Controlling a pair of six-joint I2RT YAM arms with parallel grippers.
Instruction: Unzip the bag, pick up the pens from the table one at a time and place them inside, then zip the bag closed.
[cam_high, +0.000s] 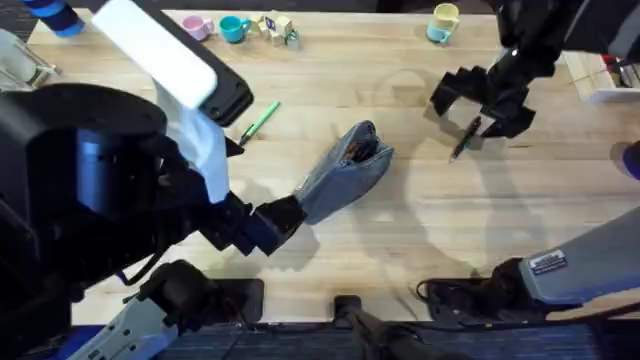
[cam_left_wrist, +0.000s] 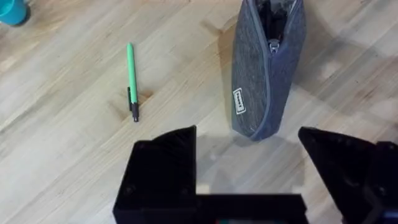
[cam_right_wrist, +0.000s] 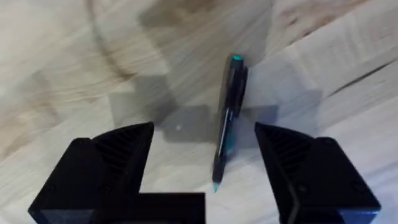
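Nearest you, your left hand (cam_left_wrist: 249, 177) sits well above the tabletop (cam_high: 420, 215) at the near end of the bag (cam_high: 345, 180). Its fingers are spread wide and grip nothing, with the bag's end just beyond them, likely placed there to steady it. The bag lies slantwise at the middle of the tabletop. Its zipper is parted at the far end, so the mouth gapes, ready for loading. Beyond the bag to the left, the green pen (cam_high: 259, 120) lies alone on the wood, well apart from the bag.

Farther off on the right, your right hand (cam_right_wrist: 205, 162) hovers over the dark pen (cam_right_wrist: 227, 118). Its fingers are wide open, one on each side of the pen and not touching it, lined up for a pinch. The pen rests flat on the wood.
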